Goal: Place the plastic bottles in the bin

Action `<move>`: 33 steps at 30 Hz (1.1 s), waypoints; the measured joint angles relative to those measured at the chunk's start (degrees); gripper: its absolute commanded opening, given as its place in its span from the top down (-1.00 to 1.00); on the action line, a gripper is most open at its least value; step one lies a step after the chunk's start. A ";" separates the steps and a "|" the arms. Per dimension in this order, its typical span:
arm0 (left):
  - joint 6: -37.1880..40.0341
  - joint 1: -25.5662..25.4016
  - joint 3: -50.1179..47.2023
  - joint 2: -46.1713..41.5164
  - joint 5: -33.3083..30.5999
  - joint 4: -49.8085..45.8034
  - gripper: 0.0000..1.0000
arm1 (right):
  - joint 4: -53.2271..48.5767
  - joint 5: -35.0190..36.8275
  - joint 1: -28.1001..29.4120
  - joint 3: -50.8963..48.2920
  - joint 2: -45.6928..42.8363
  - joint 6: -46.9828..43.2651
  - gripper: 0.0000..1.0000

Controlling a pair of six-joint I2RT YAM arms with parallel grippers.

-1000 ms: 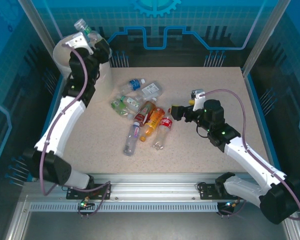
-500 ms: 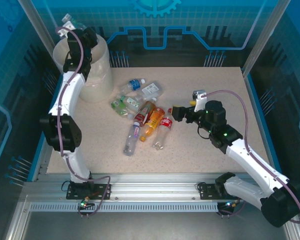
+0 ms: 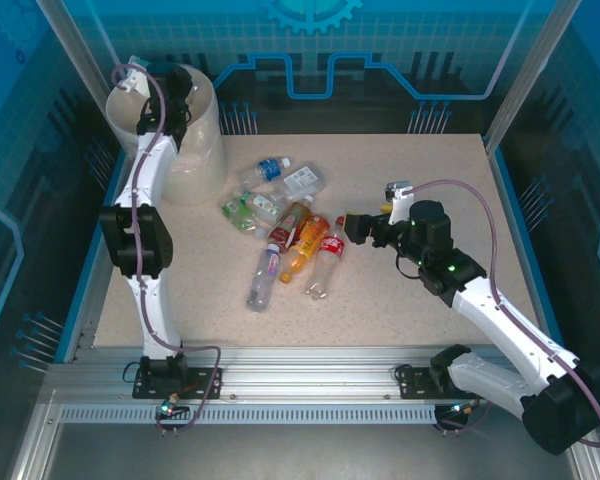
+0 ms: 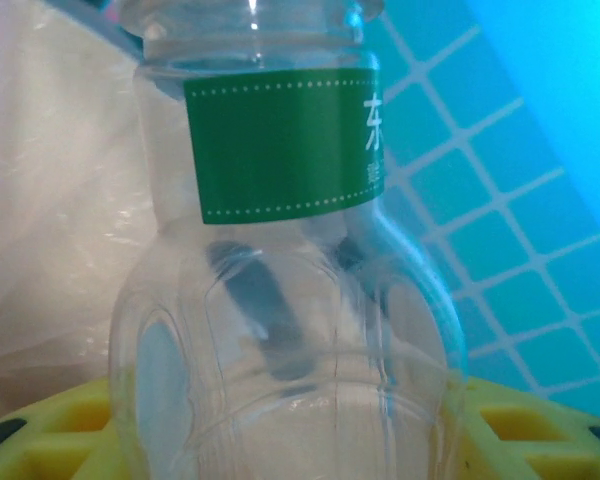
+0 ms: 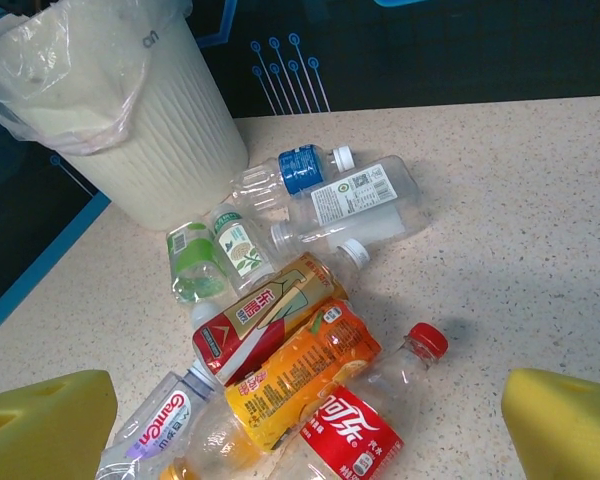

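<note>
A clear plastic bottle point(image 4: 280, 300) with a green label is clamped between the yellow fingers of my left gripper point(image 4: 290, 440), which is shut on it. That gripper point(image 3: 142, 82) hangs over the mouth of the cream bin point(image 3: 195, 160) at the far left of the table. Several more plastic bottles point(image 3: 280, 225) lie in a heap mid-table, among them an orange one point(image 5: 300, 375), a red-capped cola one point(image 5: 370, 420) and a blue-labelled one point(image 5: 300, 170). My right gripper point(image 3: 348, 225) hovers open just right of the heap, its jaws point(image 5: 308, 400) empty.
The bin's clear liner point(image 5: 70, 70) drapes over its rim. A blue rail point(image 3: 108, 210) edges the table on the left, and posts and blue panels close off the back. Bare tabletop point(image 3: 430, 170) lies right of the heap.
The left arm has swung the bottle leftward over the bin and dipped it toward the opening. The right arm has hardly moved.
</note>
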 measured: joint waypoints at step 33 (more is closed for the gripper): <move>-1.79 0.98 -10.69 -8.79 7.52 4.57 -0.97 | -5.42 8.94 2.58 -1.90 5.75 15.72 -0.99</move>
